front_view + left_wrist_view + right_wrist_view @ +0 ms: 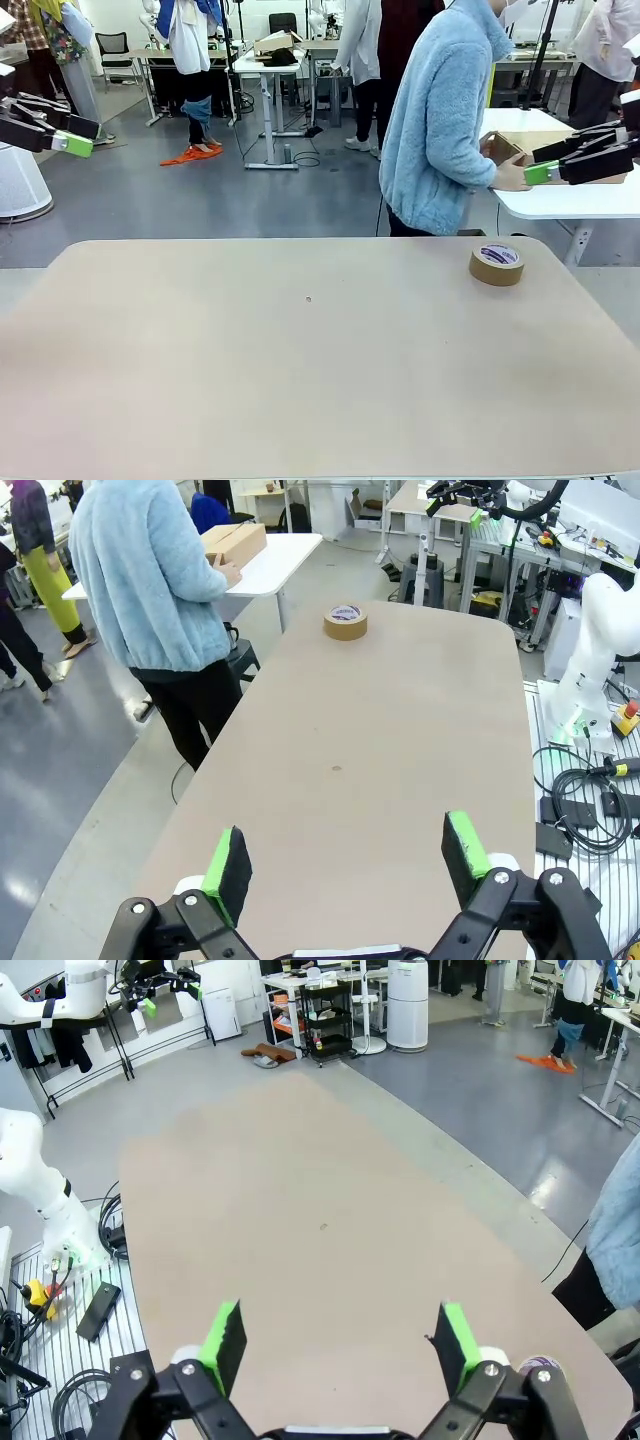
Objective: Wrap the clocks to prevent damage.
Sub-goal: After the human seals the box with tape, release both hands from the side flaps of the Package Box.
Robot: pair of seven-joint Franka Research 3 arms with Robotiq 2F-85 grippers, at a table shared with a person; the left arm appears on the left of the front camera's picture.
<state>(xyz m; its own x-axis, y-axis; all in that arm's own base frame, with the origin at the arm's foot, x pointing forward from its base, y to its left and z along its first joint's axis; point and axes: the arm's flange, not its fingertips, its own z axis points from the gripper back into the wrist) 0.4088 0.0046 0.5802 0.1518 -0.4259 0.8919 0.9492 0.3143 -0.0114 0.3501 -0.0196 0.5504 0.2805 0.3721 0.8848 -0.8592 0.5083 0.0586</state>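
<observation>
Meanwhile, both grippers, left (345, 865) and right (340, 1345), wide open, empty above desk (300, 380). Tape roll (497, 264) near far right corner. Risk: no clocks or wrap on desk, premature reach knocks tape off edge.

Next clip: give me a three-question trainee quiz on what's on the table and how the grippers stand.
1. True or false: the tape roll lies flat on the table.
2. The left gripper and right gripper are: A) both open B) both shut C) one each.
3. What do the person's hands touch on the white side table?

Key: 1 true; 2 A; 3 a cardboard box.
</observation>
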